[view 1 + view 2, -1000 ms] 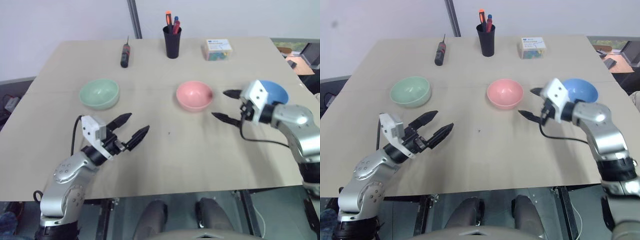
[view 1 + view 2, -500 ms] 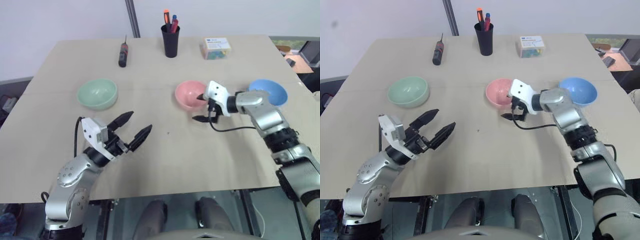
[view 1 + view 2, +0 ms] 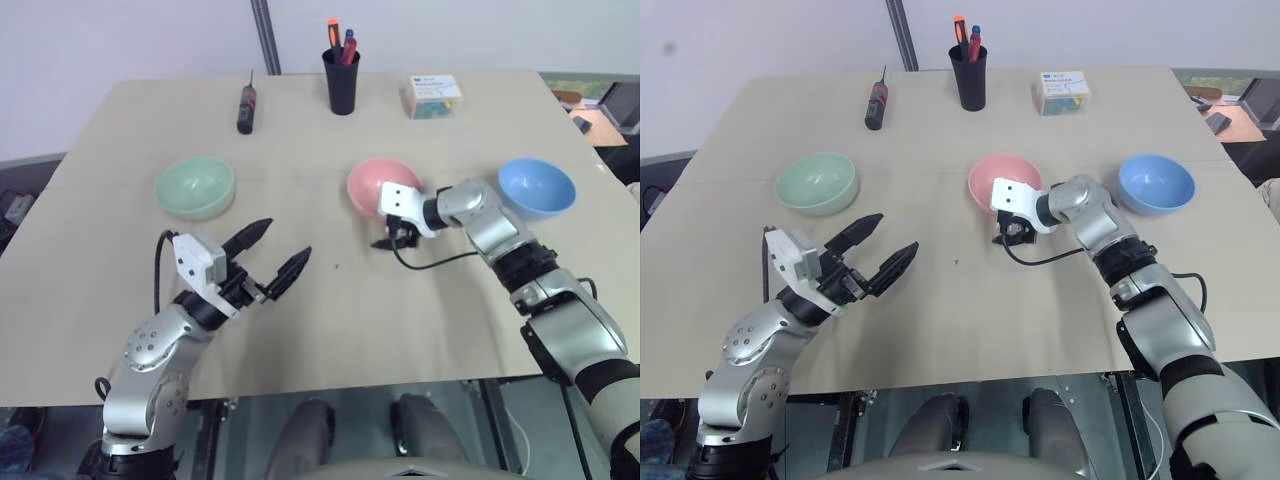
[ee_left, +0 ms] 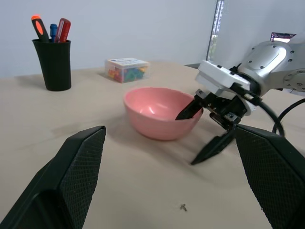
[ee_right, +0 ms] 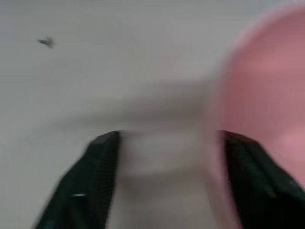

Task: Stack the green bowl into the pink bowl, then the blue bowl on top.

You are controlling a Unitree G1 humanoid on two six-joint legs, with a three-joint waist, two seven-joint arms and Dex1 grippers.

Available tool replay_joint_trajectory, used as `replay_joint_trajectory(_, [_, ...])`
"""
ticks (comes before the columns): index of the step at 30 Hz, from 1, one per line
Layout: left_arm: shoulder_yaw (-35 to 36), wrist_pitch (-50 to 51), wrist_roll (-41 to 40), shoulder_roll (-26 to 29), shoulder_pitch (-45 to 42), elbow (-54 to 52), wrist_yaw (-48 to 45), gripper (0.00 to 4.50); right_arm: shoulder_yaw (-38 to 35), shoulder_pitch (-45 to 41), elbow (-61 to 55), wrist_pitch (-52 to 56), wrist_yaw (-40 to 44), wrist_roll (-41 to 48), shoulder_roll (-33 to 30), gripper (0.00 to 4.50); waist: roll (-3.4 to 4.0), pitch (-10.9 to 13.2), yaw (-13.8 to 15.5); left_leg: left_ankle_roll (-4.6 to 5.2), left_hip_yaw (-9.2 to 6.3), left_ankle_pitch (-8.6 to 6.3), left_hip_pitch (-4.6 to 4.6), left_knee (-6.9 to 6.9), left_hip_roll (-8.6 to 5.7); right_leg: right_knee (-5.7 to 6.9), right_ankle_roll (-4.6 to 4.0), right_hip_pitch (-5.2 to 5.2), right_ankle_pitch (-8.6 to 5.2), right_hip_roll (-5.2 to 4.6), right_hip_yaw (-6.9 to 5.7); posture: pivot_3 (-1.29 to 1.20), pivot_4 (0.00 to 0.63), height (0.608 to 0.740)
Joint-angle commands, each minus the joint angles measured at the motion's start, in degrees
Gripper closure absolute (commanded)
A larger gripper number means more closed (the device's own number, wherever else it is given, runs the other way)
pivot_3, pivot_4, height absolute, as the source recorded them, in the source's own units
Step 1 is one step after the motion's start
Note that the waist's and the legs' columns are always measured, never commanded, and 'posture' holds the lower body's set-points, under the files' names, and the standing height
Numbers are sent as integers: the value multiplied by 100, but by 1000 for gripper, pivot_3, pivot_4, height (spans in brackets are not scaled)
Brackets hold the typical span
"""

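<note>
**rigop_7:** I've got the tan table (image 3: 330, 330) filling most of my head cam. My right arm reaches across toward the middle, wrist bent, right gripper (image 4: 205, 130) tilted down at the near side of the pink bowl (image 3: 378, 186). Its fingers straddle the rim, one tip over the bowl's edge, the other angled down to the tabletop outside the wall. They're parted, not pinching anything that I can see. My left arm sits low and near me, left gripper (image 3: 272, 254) hovering over bare table with both fingers spread wide, holding nothing.

**bowlwatcher:** Where are the other bowls? Anything in them?

**rigop_7:** The green bowl (image 3: 195, 185) is on my left, upright, just beyond the left gripper. The blue bowl (image 3: 537, 186) is on my right, well apart from the pink one. All three look empty and none are stacked. At the far edge there's a black cup (image 3: 342, 82) holding pens, a clear box (image 3: 435, 97) of coloured bits, and a screwdriver (image 3: 245, 108) lying flat.
</note>
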Motion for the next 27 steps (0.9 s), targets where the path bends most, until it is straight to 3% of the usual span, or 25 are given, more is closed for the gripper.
replay_joint_trajectory(1, [-44, -106, 21, -25, -31, -135, 40, 0, -159, -190, -11, -318, -3, -69, -20, 3065, 0, 0, 3, 0, 0, 0, 0, -1, 0, 0, 0, 0, 0, 0, 0, 0, 150, 740])
replay_joint_trajectory(4, [-53, -110, 30, -12, -28, -113, 37, 0, -195, -136, -158, -383, 44, -86, -80, 4185, 1, 1, 5, 0, 0, 0, -2, -1, 0, -2, 0, 0, 0, -1, 0, 0, 150, 740])
replay_joint_trajectory(5, [-62, -124, 48, -2, -29, -92, 26, 0, -208, -84, -268, -387, 61, -84, -123, 4348, 0, 0, 5, 0, 0, 0, -1, -1, 0, -1, 0, 0, 0, -1, 0, 0, 150, 740])
replay_joint_trajectory(13, [-41, -169, 100, 67, -207, 108, -3, 0, -220, 648, -1605, -408, 267, -115, -599, 4348, 1, 2, 18, 1, -3, 0, -3, 0, 0, -2, 0, 0, 0, -2, -4, 0, 150, 740])
replay_joint_trajectory(22, [-186, -244, 184, 186, -394, 323, -219, 0, -10, 2047, -4642, 378, 968, -147, -1555, 4348, 2, 5, 15, 10, -8, -6, -7, -1, 0, -2, 0, 0, 0, -4, -8, 0, 150, 740])
replay_joint_trajectory(27, [-272, -247, 278, 184, -613, 549, -285, 0, 54, 2339, -5309, 845, 880, -171, -1504, 4348, 0, 6, 33, 19, -18, -11, -5, 2, -1, -2, 0, 4, 0, -4, -18, 0, 150, 740])
